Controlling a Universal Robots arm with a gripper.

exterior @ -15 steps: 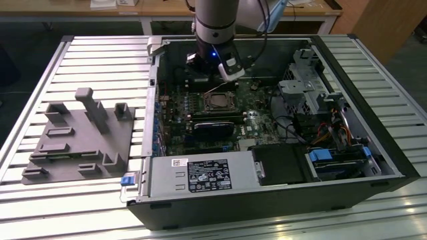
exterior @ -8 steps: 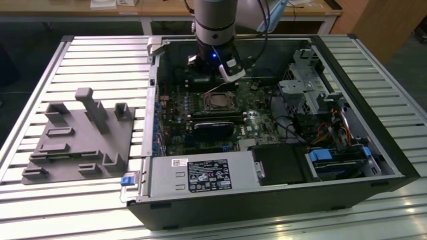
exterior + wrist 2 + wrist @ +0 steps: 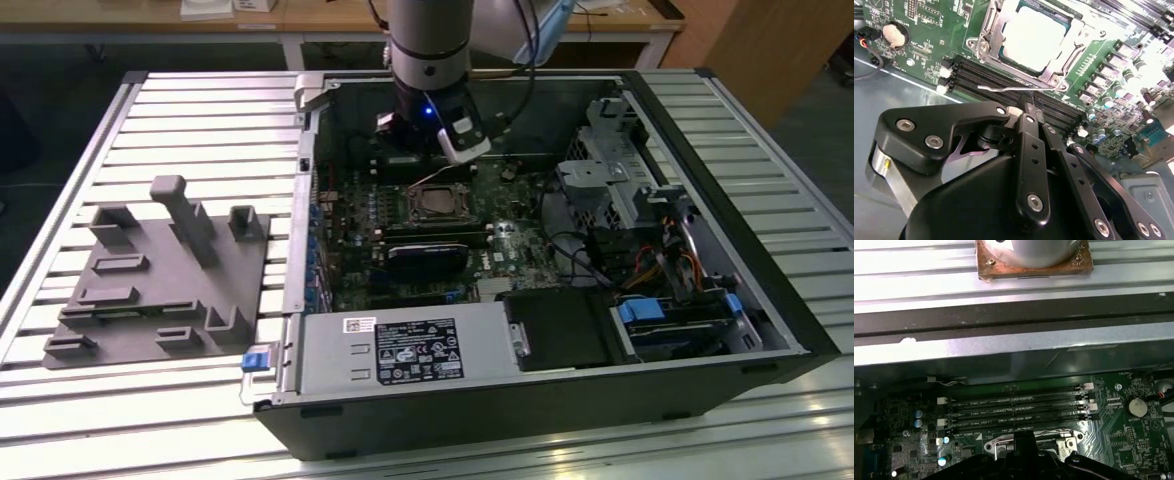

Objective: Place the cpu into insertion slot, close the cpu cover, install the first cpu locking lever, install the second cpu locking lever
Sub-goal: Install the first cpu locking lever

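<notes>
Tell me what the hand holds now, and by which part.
Nothing. The tip of the hand is at the thin locking lever beside the cpu; it grips nothing.

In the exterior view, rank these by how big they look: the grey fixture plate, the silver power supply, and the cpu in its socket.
1. grey fixture plate, the largest
2. silver power supply, somewhat smaller
3. cpu, by far the smallest

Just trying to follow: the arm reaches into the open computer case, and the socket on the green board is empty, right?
It is not empty: the second wrist view shows the cpu seated there, framed by the cpu cover. The arm does reach into the computer case.
</notes>
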